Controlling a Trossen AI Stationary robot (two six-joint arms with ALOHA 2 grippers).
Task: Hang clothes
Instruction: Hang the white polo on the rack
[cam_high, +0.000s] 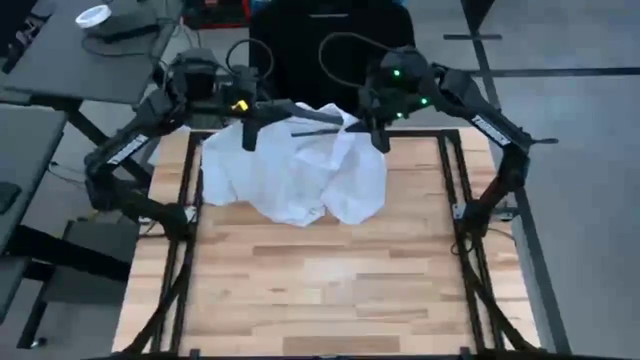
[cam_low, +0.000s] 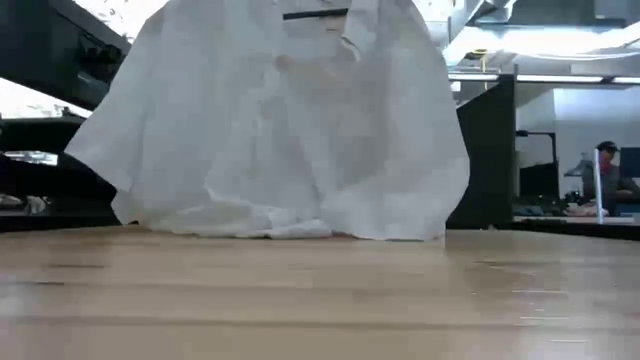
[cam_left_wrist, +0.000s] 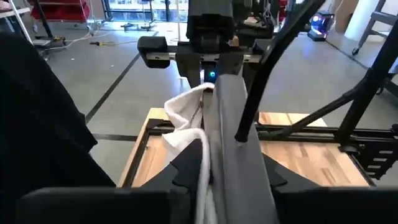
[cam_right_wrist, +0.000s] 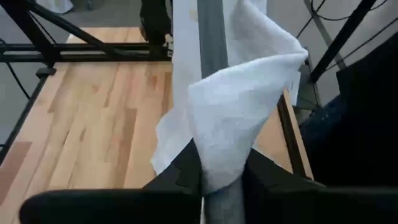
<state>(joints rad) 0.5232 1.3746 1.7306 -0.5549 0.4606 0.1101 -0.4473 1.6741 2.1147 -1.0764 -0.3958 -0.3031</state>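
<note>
Holding the white top (cam_high: 300, 170) up between my two grippers at the far edge of the wooden table (cam_high: 330, 290), I am in the middle of getting this one garment ready for hanging. My left gripper (cam_high: 248, 136) is closed on a fold of white cloth near the top's upper left, and my left wrist view shows that cloth caught between my dark fingers, running on toward the other arm. My right gripper (cam_high: 381, 138) is opening at the opposite upper corner; in my right wrist view a peak of white fabric rises straight out from between the fingers. A thin dark hanger (cam_low: 315, 14) lies across the top's upper part, though I cannot tell whether it sits inside the neck or merely against the cloth. The top's upper part is lifted while its hem rests bunched on the table, as the low view shows. I judge the step to be spreading and lifting the garment, so hanging is not yet done. Next I would need to let go with my right gripper and take a new grip while my left keeps hold, so that the hem clears the wood without the cloth slipping from either side.
</note>
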